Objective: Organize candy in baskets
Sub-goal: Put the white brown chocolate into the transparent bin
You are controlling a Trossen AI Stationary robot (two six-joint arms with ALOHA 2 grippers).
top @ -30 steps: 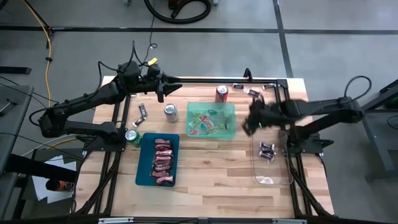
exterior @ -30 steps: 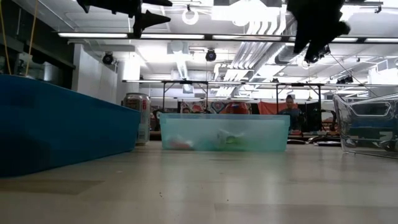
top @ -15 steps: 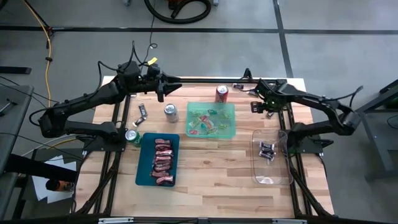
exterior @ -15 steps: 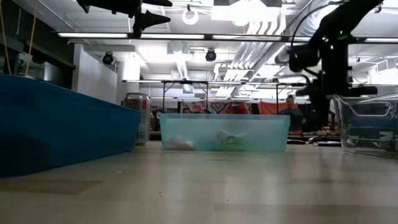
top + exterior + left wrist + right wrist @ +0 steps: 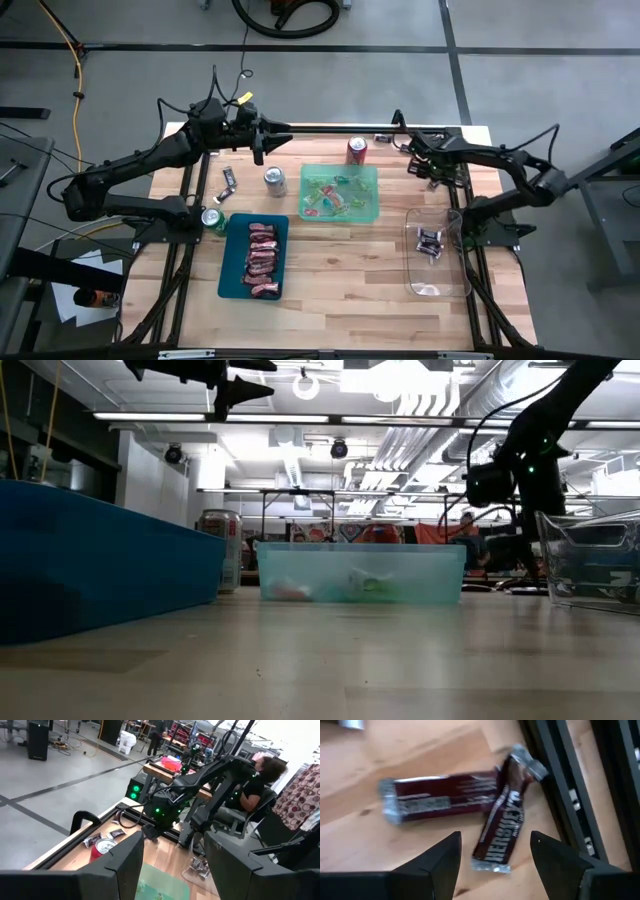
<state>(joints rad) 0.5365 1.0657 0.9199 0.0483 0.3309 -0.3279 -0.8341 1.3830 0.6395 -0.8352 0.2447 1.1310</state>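
In the high view, the right gripper point(image 5: 420, 160) is seen beyond the clear basket point(image 5: 437, 254), jaws wide. In the right wrist view, two dark candy bars point(image 5: 502, 827) lie crossed, apparently touching; one should be straddled squarely. The left gripper point(image 5: 259, 152), open, waits aloft.

Wooden table point(image 5: 340, 270); baskets point(image 5: 254, 258), cans point(image 5: 275, 181), candy point(image 5: 229, 178)

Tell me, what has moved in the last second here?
The right gripper swung from above the clear basket to the table's far edge, now open over two dark candy bars. It has grasped nothing. The left gripper, baskets, cans and sorted candy stayed put.
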